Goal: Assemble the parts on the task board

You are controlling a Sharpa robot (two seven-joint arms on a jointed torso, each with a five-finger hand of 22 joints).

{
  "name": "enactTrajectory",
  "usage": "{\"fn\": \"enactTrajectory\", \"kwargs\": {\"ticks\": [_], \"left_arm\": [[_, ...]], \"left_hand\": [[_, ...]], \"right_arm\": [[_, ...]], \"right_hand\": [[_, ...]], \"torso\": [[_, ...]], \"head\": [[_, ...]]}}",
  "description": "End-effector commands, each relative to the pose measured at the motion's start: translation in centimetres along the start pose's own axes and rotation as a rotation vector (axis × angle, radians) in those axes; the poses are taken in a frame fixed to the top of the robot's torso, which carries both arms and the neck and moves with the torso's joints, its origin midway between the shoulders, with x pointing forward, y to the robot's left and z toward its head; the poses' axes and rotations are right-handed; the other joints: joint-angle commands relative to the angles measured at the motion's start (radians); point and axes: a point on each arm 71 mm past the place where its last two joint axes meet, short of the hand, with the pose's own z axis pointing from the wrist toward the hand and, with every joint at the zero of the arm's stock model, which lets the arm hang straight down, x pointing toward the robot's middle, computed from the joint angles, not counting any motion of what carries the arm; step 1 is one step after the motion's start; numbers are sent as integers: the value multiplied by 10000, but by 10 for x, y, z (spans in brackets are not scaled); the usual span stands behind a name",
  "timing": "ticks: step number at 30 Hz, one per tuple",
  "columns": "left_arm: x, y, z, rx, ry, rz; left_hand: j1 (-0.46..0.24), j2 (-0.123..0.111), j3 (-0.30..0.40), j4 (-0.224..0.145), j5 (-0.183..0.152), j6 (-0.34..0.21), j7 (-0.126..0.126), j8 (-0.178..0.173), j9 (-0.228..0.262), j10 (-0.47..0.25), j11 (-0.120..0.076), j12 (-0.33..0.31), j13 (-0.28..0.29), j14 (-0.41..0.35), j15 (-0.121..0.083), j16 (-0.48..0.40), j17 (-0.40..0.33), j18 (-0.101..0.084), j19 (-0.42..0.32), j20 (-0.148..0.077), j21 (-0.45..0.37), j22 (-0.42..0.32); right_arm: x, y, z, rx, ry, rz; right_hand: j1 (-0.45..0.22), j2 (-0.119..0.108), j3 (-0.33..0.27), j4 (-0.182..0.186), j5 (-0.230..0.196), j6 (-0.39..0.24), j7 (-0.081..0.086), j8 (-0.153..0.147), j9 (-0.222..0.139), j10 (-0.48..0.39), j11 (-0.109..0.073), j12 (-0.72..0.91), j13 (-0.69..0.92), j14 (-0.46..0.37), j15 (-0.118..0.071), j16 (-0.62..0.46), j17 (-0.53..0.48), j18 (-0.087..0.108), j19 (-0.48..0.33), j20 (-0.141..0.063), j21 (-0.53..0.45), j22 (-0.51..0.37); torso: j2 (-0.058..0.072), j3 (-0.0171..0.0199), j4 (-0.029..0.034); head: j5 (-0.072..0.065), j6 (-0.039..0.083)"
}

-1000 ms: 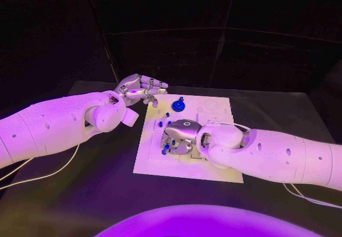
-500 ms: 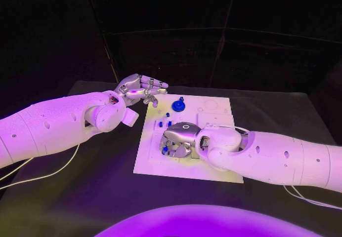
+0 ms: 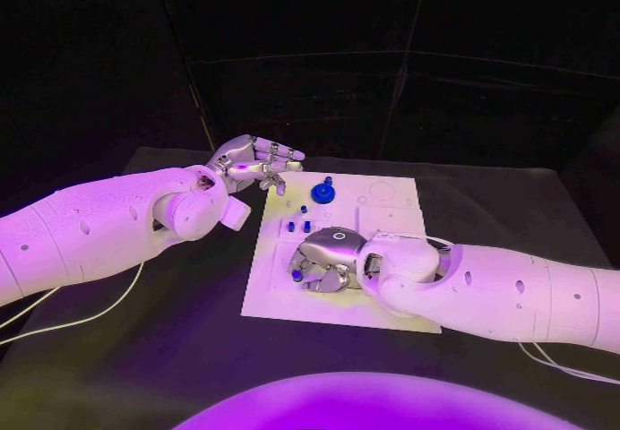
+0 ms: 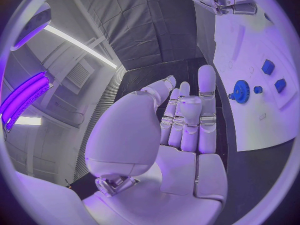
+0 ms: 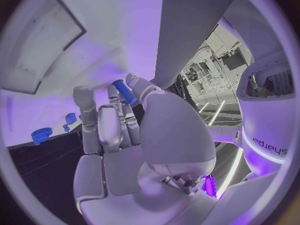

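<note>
The white task board (image 3: 388,309) lies in the middle of the table. My right hand (image 3: 331,257) hovers palm down over its middle and is opening around a small blue peg (image 5: 123,91) between thumb and a fingertip; the peg's end shows under the hand (image 3: 297,276). A blue gear (image 3: 323,191) stands near the board's far edge, with small blue parts (image 3: 298,226) between it and the right hand. My left hand (image 3: 254,159) is raised beside the board's far left corner and holds nothing, its fingers (image 4: 206,105) straight. The gear (image 4: 239,91) and two blue blocks (image 4: 274,76) lie beyond them.
A white cable (image 3: 78,313) runs over the black table under my left arm. Another cable (image 3: 549,356) hangs below my right arm. The board has shallow recesses (image 3: 383,192) near its far right corner.
My right hand has slid toward the near side of the board, carrying the blue peg. The left hand has stayed where it was.
</note>
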Motion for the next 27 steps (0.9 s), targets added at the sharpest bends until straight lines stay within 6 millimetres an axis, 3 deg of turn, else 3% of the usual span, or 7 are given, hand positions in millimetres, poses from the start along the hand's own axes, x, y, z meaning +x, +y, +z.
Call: {"fn": "enactTrajectory", "kwargs": {"ticks": [1,16,24,27], "left_arm": [[1,-2,0,80,84,-65],[-1,-1,0,65,47,-56],[-3,-1,-1,51,6,-46],[-3,-1,-2,45,-11,-42]], "left_hand": [[34,84,-4,-57,36,-47,25,9,7,-61,-17,26,9,-95,2,-14,-11,132,-8,43,-50,-14],[40,93,-3,-69,36,-55,27,21,8,-76,-16,47,14,-101,1,-6,-14,135,-10,45,-55,-16],[40,93,-3,-69,36,-55,27,21,8,-76,-16,47,14,-101,1,-6,-14,135,-10,45,-55,-16],[40,93,-3,-69,36,-55,27,21,8,-76,-16,47,14,-101,1,-6,-14,135,-10,45,-55,-16]], "right_arm": [[-7,1,-2,-100,-852,59],[-19,-6,-30,-130,-2214,779],[-46,-30,-73,778,-2827,1935],[-57,-45,-91,1473,-3071,2651]], "right_hand": [[-100,-25,-96,-8,45,-126,6,30,10,-192,33,-2,1,-56,70,-86,-150,60,-138,27,-135,-200],[-81,-6,-249,-33,153,-195,43,50,22,-398,70,120,22,-137,104,-185,-344,86,-245,68,-248,-349],[-102,44,-407,11,249,-31,69,119,55,134,3,649,137,56,60,138,206,56,-77,45,-128,-152],[-112,129,-433,67,258,179,49,209,85,940,-140,1141,327,183,-40,347,581,-25,264,-18,167,334]], "torso": [[-1,3,-4],[-20,2,-8],[-25,-3,-16],[-28,-7,-17]], "head": [[-4,15],[-91,100],[-255,211],[-364,267]]}}
